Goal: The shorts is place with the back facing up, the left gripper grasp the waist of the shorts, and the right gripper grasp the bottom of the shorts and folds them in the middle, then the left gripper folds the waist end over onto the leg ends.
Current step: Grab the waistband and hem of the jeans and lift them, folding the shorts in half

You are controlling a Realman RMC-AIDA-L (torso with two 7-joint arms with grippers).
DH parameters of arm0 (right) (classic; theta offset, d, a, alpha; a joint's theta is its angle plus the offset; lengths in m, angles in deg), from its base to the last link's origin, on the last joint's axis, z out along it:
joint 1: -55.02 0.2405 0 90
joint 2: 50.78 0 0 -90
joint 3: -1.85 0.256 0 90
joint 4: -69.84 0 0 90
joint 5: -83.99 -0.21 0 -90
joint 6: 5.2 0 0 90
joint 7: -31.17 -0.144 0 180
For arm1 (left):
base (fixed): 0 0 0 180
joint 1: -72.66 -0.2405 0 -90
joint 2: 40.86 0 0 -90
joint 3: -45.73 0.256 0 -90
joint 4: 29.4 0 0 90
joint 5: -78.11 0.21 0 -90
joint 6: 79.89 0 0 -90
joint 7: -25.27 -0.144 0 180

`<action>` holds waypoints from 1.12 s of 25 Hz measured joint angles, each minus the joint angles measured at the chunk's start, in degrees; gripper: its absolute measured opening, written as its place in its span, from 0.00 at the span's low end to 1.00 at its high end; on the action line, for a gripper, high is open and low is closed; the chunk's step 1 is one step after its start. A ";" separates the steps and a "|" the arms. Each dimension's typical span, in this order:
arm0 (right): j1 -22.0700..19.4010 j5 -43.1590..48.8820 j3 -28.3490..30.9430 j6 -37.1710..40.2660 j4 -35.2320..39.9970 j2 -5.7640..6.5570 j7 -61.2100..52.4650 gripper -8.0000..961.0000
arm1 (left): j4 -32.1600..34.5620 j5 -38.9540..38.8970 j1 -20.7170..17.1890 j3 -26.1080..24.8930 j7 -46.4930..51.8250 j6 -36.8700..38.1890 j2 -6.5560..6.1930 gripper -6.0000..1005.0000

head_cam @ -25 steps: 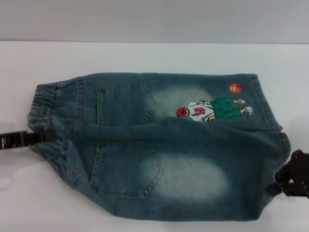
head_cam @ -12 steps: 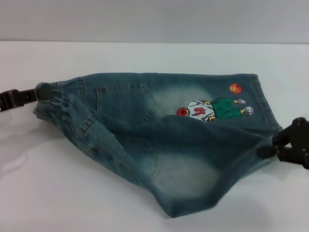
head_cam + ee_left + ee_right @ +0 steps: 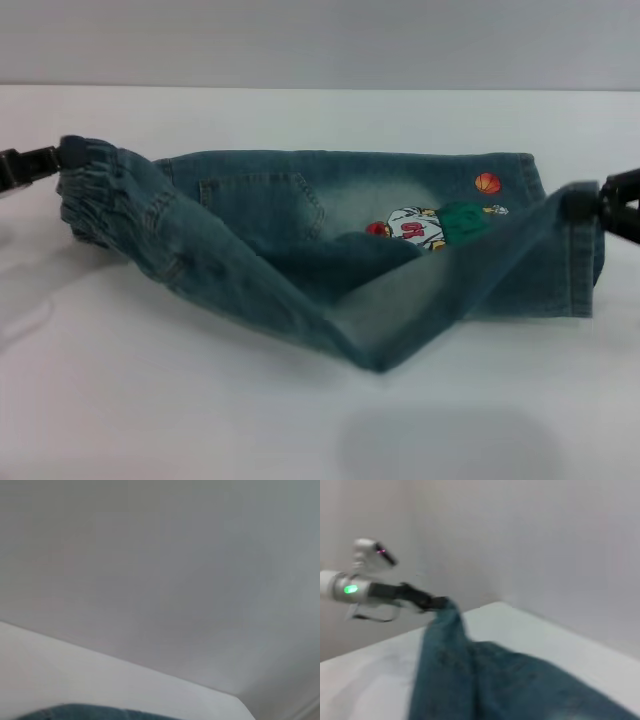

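White table [image 3: 300, 110], one shorts [image 3: 300, 230], two claws gripping ends

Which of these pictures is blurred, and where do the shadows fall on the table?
Head view: fairly sharp; the lifted shorts cast a soft shadow on the white table near the front edge, and the left gripper and right gripper hold the two ends. Right wrist view: blurred, the denim and the far arm are smeared. Left wrist view: almost all plain grey wall, little detail.
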 joint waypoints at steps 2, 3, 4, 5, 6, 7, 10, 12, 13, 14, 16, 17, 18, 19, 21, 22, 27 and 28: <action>-0.32 -0.43 0.28 -2.94 -0.74 -0.04 0.71 0.01 | -0.01 -0.45 -0.07 -0.29 -0.55 -1.12 0.16 0.18; -0.42 -0.64 0.55 -4.86 -1.51 -0.04 1.33 0.01 | -0.10 -0.74 -0.07 -0.42 -0.95 -1.97 0.31 0.18; -0.49 -0.86 0.78 -6.43 -2.21 -0.04 1.85 0.01 | -0.18 -0.91 -0.05 -0.44 -1.24 -2.75 0.49 0.18; -0.53 -1.10 0.94 -7.63 -2.78 -0.04 2.23 0.01 | -0.22 -1.00 0.01 -0.45 -1.47 -3.63 0.70 0.18; -0.56 -1.41 1.00 -8.87 -3.33 -0.04 2.56 0.01 | -0.25 -1.02 0.05 -0.45 -1.63 -4.39 0.96 0.18; -0.58 -1.70 1.06 -10.20 -3.79 -0.07 2.80 0.01 | -0.26 -1.08 0.10 -0.46 -1.82 -5.25 1.23 0.18; -0.58 -2.72 1.28 -14.88 -4.49 -0.47 2.90 0.01 | -0.31 -1.30 0.29 -0.44 -2.64 -8.06 2.27 0.19; -0.59 -3.71 1.32 -17.61 -5.08 -0.72 3.42 0.01 | -0.32 -1.43 0.48 -0.17 -3.17 -10.15 2.76 0.19; -0.60 -4.22 1.34 -18.82 -5.52 -0.76 3.76 0.01 | -0.33 -1.43 0.57 -0.08 -3.23 -10.88 2.90 0.19; -0.58 -4.64 1.37 -19.81 -6.10 -0.76 4.05 0.01 | -0.33 -1.44 0.62 -0.06 -3.24 -11.34 2.96 0.19; -0.47 -5.15 1.32 -21.64 -6.92 -0.64 4.28 0.01 | -0.34 -1.46 0.90 -0.08 -3.26 -12.62 3.07 0.19; -0.39 -5.24 1.21 -22.57 -7.25 -0.56 4.29 0.01 | -0.34 -1.47 1.07 -0.09 -3.26 -13.04 3.08 0.19; -0.30 -5.24 1.06 -23.37 -7.57 -0.51 4.30 0.01 | -0.34 -1.47 1.25 -0.06 -3.27 -13.56 3.10 0.19; -0.25 -5.24 0.97 -24.07 -7.81 -0.50 4.31 0.01 | -0.34 -1.47 1.42 0.01 -3.27 -14.03 3.09 0.19; -0.13 -5.24 0.83 -25.41 -8.29 -0.52 4.32 0.01 | -0.34 -1.43 1.75 0.09 -3.28 -14.86 3.10 0.19; -0.10 -5.24 0.81 -25.90 -8.49 -0.61 4.38 0.01 | -0.34 -1.36 1.88 0.11 -3.28 -15.29 3.11 0.19; 0.18 -5.20 0.77 -28.42 -11.18 -0.98 6.26 0.01 | -0.34 -1.16 2.23 0.63 -3.36 -17.45 3.31 0.20; 0.27 -5.20 0.76 -29.00 -11.78 -1.04 6.61 0.01 | -0.35 -1.15 2.24 0.78 -3.37 -17.73 3.35 0.20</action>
